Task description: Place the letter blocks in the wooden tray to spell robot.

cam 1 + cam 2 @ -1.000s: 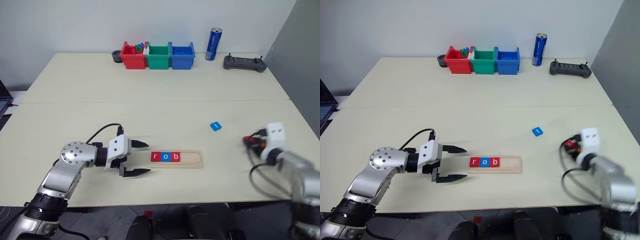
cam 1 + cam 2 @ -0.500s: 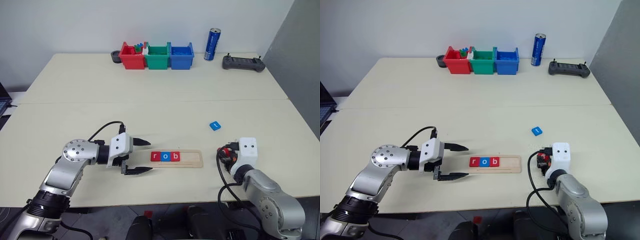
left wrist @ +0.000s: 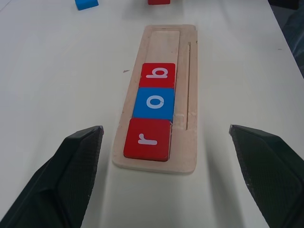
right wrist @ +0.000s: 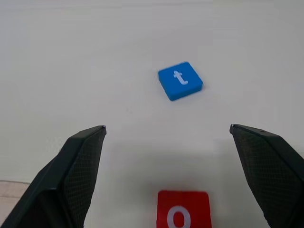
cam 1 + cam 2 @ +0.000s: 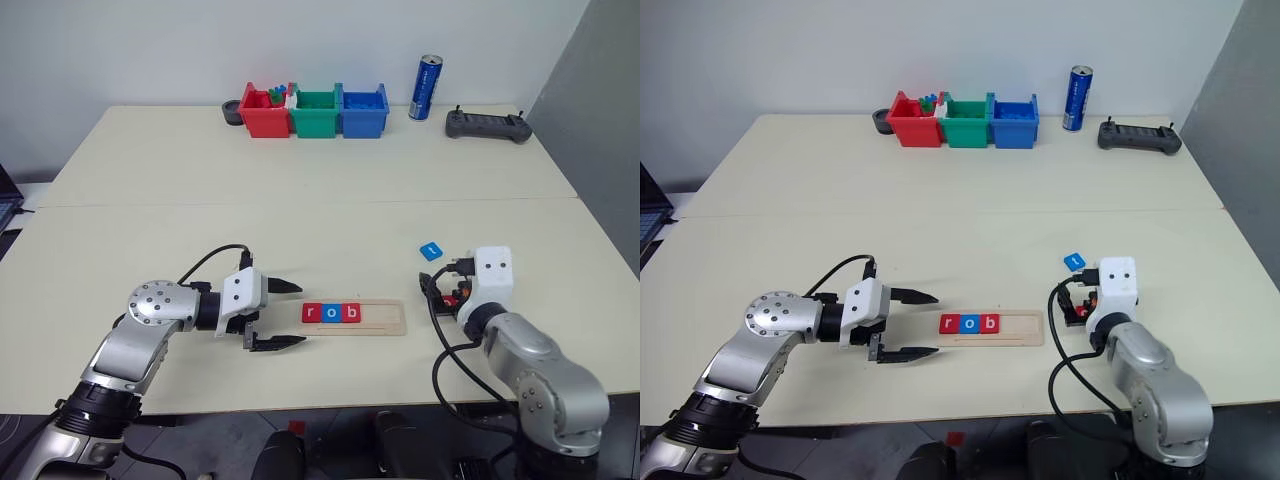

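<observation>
Nearest to the robot, the left gripper [image 5: 276, 315] hovers just beside the left end of the wooden tray [image 5: 385, 318], its two black fingers spread wide and holding nothing. Inside the tray, three letter blocks sit side by side from the left end: a red r [image 3: 147, 138], a blue o [image 3: 153, 102] and a red b [image 3: 157, 75], so the two places at the right end are not yet filled. On the right side, the right gripper [image 4: 167, 156] also stands wide open and empty, and in its wrist view a red o block [image 4: 182, 209] lies flat on the table [image 5: 300, 200] between the fingers. A little farther away lies the blue t block [image 4: 180, 80], apart from the tray. These tiles look light, stiff and smooth, so I judge they can slip easily; the best hold seems to be on two opposite side edges. At the far edge of the table stand the red, green and blue bins [image 5: 315, 111], a blue can [image 5: 427, 88] and a black controller [image 5: 487, 125].
</observation>
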{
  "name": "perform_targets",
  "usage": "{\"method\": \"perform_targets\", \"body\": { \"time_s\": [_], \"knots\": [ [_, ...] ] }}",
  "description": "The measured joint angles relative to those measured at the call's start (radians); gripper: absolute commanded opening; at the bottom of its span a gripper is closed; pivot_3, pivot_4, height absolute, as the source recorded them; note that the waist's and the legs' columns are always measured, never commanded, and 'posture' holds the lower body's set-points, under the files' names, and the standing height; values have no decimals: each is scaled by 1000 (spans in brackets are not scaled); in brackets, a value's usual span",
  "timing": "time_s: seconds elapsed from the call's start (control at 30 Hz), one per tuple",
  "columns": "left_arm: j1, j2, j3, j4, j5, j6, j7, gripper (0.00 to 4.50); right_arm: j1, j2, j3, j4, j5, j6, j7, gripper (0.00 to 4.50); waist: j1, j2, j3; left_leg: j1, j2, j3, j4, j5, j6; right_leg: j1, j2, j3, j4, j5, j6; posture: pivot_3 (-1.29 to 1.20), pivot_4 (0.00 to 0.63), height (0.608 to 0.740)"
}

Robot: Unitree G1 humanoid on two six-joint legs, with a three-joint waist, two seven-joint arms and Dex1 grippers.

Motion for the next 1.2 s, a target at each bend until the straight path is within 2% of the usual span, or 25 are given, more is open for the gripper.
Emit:
{"method": "perform_targets", "body": {
  "time_s": [0.17,0.27,0.33,0.63,0.8,0.9,1.13,1.2],
  "knots": [
    [0,-3,0,1,7,-1,1,4500,-22,-373,18,88,95,-107,379,4468,2,0,1,0,-1,0,0,0,1,0,0,0,-1,0,1,0,150,740],
    [0,-8,0,1,9,-2,1,4500,-13,-536,91,151,84,-254,574,4468,2,0,1,0,0,0,0,0,1,0,0,0,-1,-1,2,0,150,740],
    [0,-13,-1,2,10,-3,1,4500,-6,-601,137,214,60,-356,666,4468,2,-1,1,0,0,1,0,0,1,0,0,0,-1,-1,2,0,150,740],
    [15,-13,-1,3,14,-6,1,4500,-122,-658,252,539,-54,-623,873,4468,2,-1,1,0,0,1,1,0,1,0,0,0,0,1,-1,0,150,740],
    [16,-13,-1,-1,14,-2,6,4500,-172,-658,285,627,-80,-666,942,4468,3,-1,1,0,0,1,1,0,1,0,0,0,0,1,-2,0,150,740],
    [15,-13,-1,-5,14,1,14,4500,-180,-658,285,641,-83,-667,970,3864,4,-1,1,0,0,1,1,0,1,0,0,0,0,1,-2,0,150,740],
    [15,-13,-1,-18,13,20,20,4500,-190,-658,285,650,-92,-661,992,1562,5,-1,1,0,0,1,1,0,1,1,0,0,0,1,-2,0,150,740],
    [15,-12,0,-18,13,22,20,4500,-190,-657,283,640,-86,-648,996,1407,5,-1,1,0,0,1,1,0,1,1,0,0,0,1,-2,0,150,740]
  ]
}}
